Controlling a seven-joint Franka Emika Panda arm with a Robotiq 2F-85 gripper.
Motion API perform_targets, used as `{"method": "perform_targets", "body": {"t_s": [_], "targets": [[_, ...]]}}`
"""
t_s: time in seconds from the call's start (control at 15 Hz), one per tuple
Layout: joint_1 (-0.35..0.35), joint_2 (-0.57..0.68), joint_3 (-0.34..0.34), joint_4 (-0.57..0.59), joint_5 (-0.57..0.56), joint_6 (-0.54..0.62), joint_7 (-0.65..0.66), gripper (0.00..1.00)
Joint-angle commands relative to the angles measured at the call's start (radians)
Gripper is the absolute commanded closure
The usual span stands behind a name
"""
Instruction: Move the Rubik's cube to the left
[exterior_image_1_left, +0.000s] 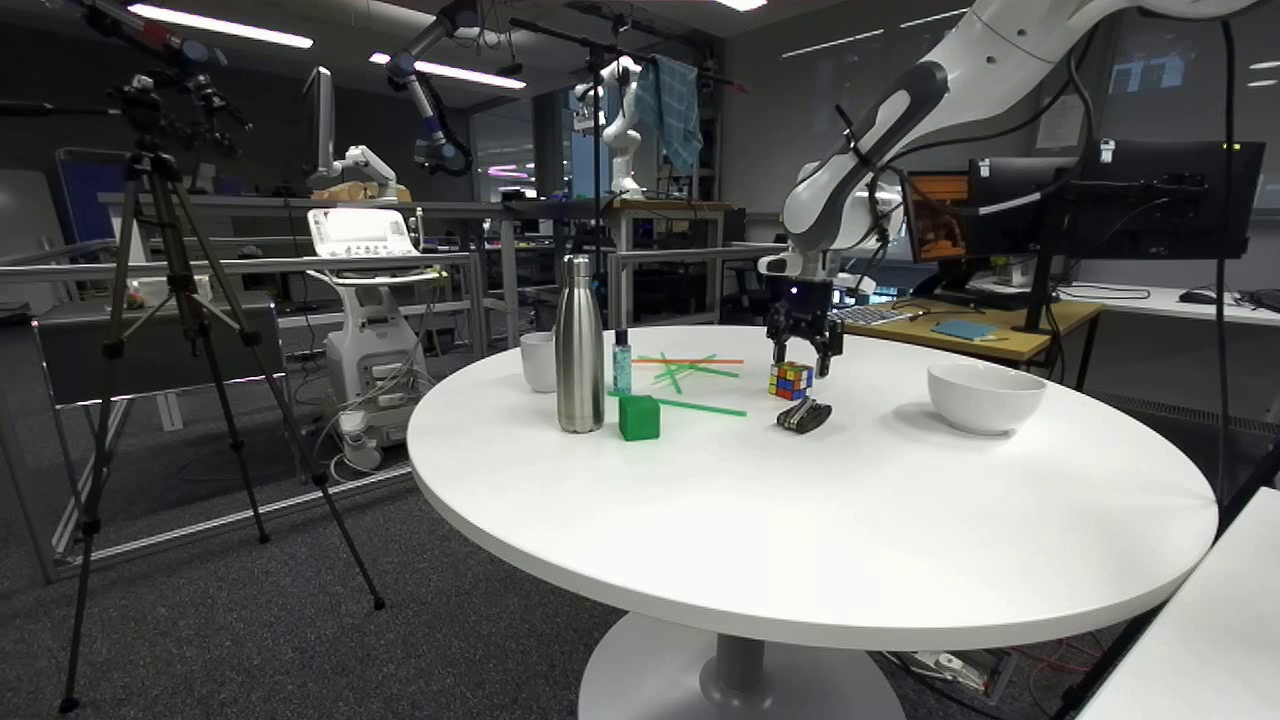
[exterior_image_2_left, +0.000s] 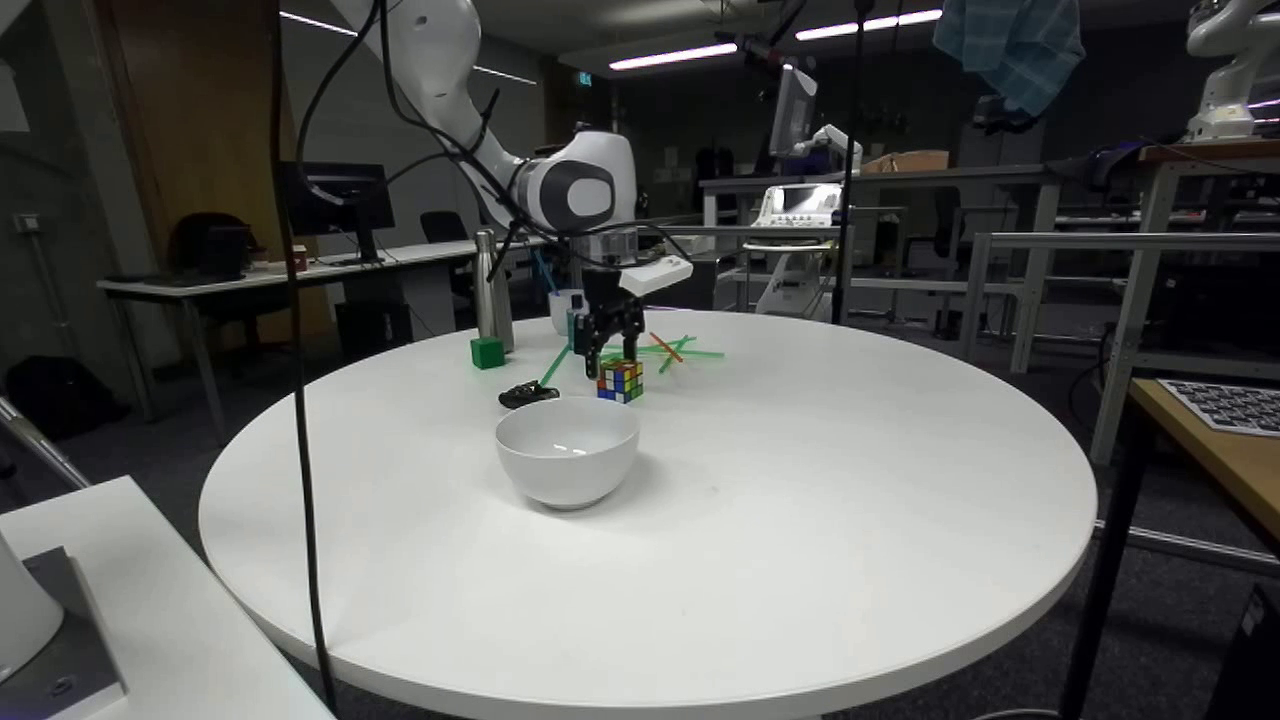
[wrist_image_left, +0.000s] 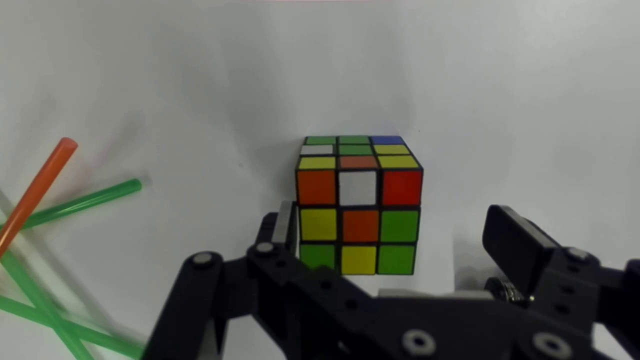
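The Rubik's cube (exterior_image_1_left: 791, 381) sits on the white round table, also in an exterior view (exterior_image_2_left: 620, 382). In the wrist view the cube (wrist_image_left: 359, 210) shows orange, yellow, green, red and white facelets. My gripper (exterior_image_1_left: 801, 362) points down just above the cube, as it also does in an exterior view (exterior_image_2_left: 611, 364). In the wrist view my gripper (wrist_image_left: 392, 225) is open. Its left finger appears close along the cube's left side, while a wide gap separates the right finger from the cube. I cannot tell whether the left finger touches it.
A dark folded tool (exterior_image_1_left: 804, 415) lies close to the cube. A white bowl (exterior_image_1_left: 985, 397) stands nearby. Green and orange straws (exterior_image_1_left: 690, 362) lie scattered beside the cube. A green block (exterior_image_1_left: 639, 417), steel bottle (exterior_image_1_left: 580, 345), small blue bottle (exterior_image_1_left: 622, 365) and white mug (exterior_image_1_left: 538, 362) stand farther off.
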Motion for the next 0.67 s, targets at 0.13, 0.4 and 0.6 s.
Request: {"method": "perform_targets", "body": {"t_s": [0.13, 0.4, 0.6], "targets": [[-0.012, 0.027, 0.013, 0.059, -0.015, -0.074, -0.014, 0.0], [-0.012, 0.035, 0.013, 0.071, -0.014, -0.099, -0.017, 0.0], [-0.013, 0.043, 0.015, 0.08, -0.014, -0.107, -0.02, 0.0]]}}
